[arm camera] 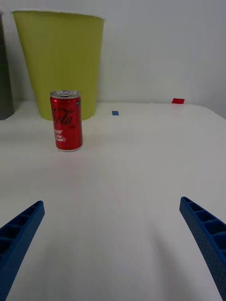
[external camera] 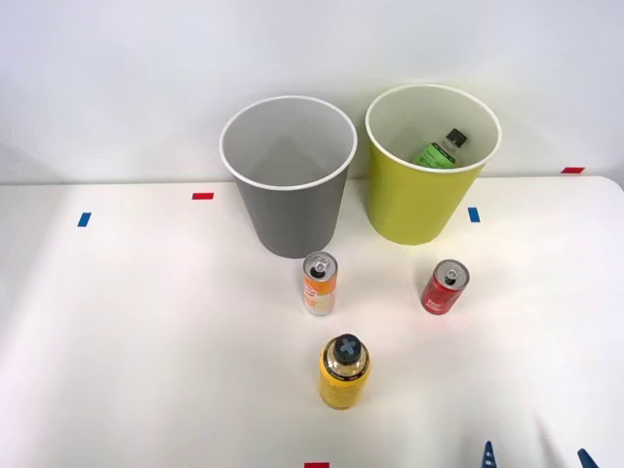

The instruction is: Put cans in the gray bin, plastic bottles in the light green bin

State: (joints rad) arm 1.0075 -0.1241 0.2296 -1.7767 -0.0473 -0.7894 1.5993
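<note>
While the green-labelled plastic bottle (external camera: 441, 151) already lies inside the light green bin (external camera: 414, 210), leaning against its wall with the black cap uppermost, I count that half of the sorting done; the gray bin (external camera: 292, 210) looks bare inside as far as I can see, so the cans are all still to go. Three upright containers stand on the white table (external camera: 127, 341): the orange-and-white can (external camera: 319, 283) just in front of the gray bin, the red can (arm camera: 66, 120) in front of the light green bin and off to its right, and a yellow can-like container (external camera: 344, 371) with a dark top nearer to me; whether that last one counts as a can I can't say for sure. Each has its long axis vertical, top facing up. My right gripper (arm camera: 112, 235) is spread wide and holds nothing; it sits low over the table, well short of the red can, which stands ahead of it and off toward one finger, so I judge that can the likely next pick.
</note>
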